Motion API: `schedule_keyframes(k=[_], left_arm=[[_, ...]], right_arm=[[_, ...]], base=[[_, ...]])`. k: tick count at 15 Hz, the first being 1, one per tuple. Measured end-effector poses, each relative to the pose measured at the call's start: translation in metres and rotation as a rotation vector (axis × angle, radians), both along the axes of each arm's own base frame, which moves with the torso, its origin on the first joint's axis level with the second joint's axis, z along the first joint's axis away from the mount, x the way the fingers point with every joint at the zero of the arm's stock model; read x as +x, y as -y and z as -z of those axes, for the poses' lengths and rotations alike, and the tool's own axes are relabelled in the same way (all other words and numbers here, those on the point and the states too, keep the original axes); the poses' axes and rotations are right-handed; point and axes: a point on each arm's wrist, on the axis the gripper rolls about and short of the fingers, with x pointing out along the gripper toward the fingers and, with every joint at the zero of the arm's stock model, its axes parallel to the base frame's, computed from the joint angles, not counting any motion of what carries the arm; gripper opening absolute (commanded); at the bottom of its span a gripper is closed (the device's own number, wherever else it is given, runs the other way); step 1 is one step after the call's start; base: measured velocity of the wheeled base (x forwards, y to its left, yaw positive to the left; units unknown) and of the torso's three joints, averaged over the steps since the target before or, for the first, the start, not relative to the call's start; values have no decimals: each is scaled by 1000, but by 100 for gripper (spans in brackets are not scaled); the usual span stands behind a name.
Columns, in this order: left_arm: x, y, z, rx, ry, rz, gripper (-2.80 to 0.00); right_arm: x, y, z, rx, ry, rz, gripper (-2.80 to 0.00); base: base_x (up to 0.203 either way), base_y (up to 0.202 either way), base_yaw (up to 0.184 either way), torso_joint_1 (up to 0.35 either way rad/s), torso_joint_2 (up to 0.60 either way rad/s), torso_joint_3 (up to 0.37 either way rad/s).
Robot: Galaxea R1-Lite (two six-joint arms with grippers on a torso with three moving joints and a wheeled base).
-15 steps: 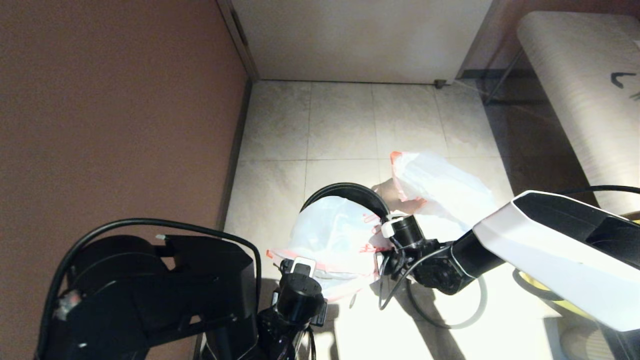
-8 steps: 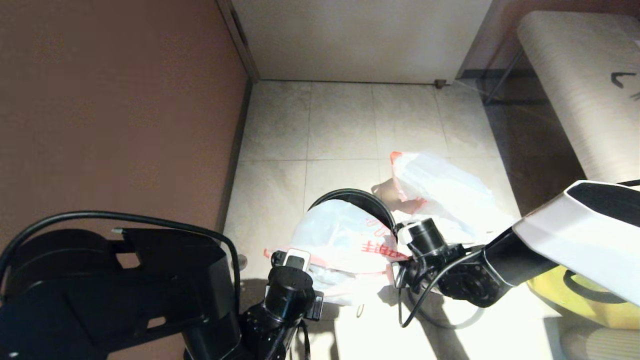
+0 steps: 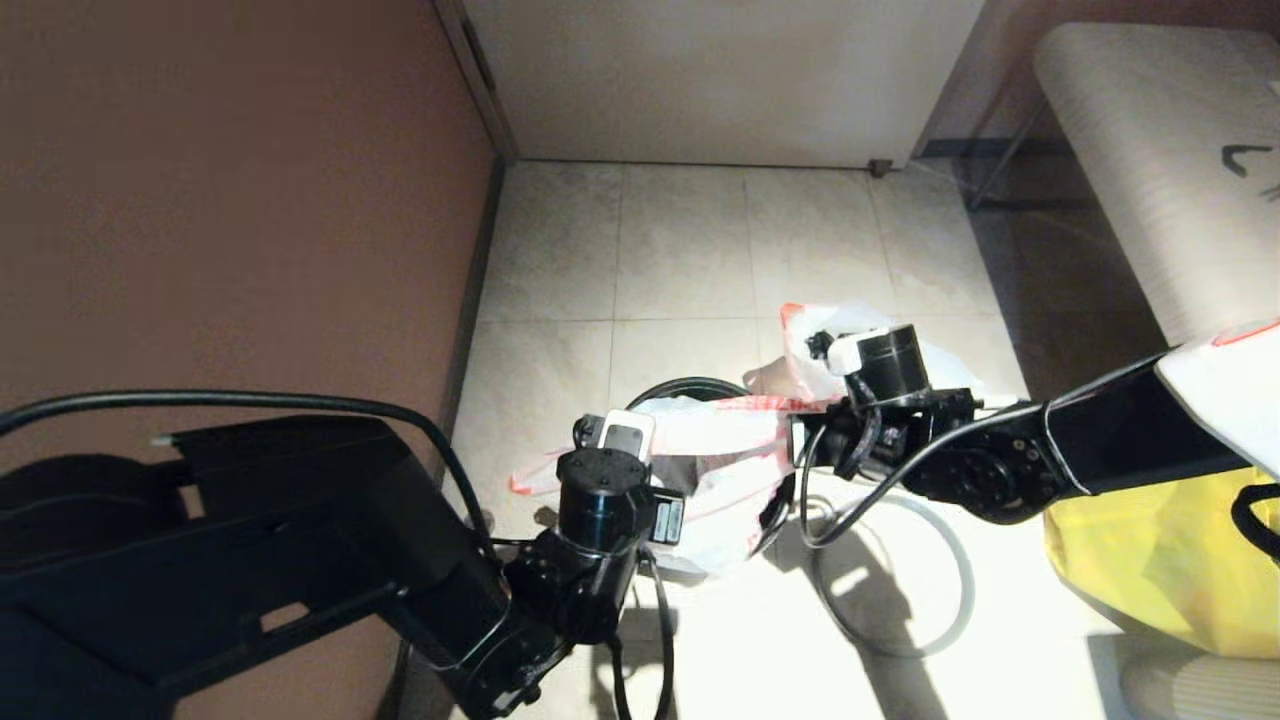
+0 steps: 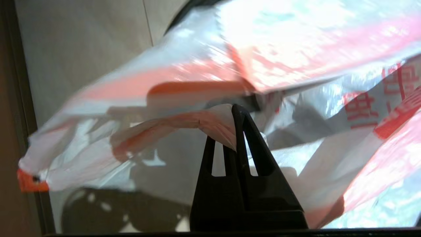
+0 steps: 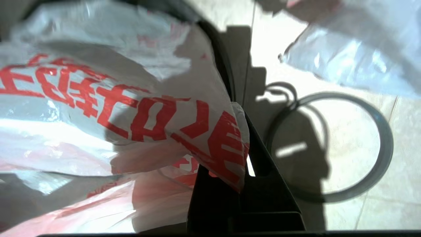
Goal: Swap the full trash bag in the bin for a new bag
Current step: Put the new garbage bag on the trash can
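Tiled floor (image 3: 680, 240): bin (image 3: 775, 510), grey hoop (image 3: 900, 640), yellow bag (image 3: 1160, 560).

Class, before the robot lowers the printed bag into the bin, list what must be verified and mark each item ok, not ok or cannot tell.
1. Left claw shut on the new bag: ok.
2. Right claw shut on it: ok.
3. Bag mouth over the bin: ok.
4. Bin emptied: cannot tell.
5. Full trash bag out, on the floor: ok.
6. Grey hoop off the bin: ok.

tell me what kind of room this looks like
Probably a corner of a home or office interior: pale tiled floor, a reddish-brown wall and a small black bin getting a new bag.
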Motion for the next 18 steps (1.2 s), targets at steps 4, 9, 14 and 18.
schedule_keyframes(k=[4, 9, 14, 18], left_arm=[[41, 23, -12, 3, 112, -26, -280], [72, 47, -25, 40, 129, -32, -280], [52, 33, 21, 75, 85, -25, -280], [39, 10, 59, 90, 69, -42, -280]], right_arm=[[31, 12, -28, 38, 72, 58, -280], [56, 17, -27, 38, 60, 90, -280], [46, 18, 18, 32, -10, 96, -280], [30, 16, 46, 11, -54, 81, -280]], base=[[0, 0, 0, 0, 0, 0], [0, 0, 0, 0, 0, 0], [0, 0, 0, 0, 0, 0], [0, 0, 0, 0, 0, 0]])
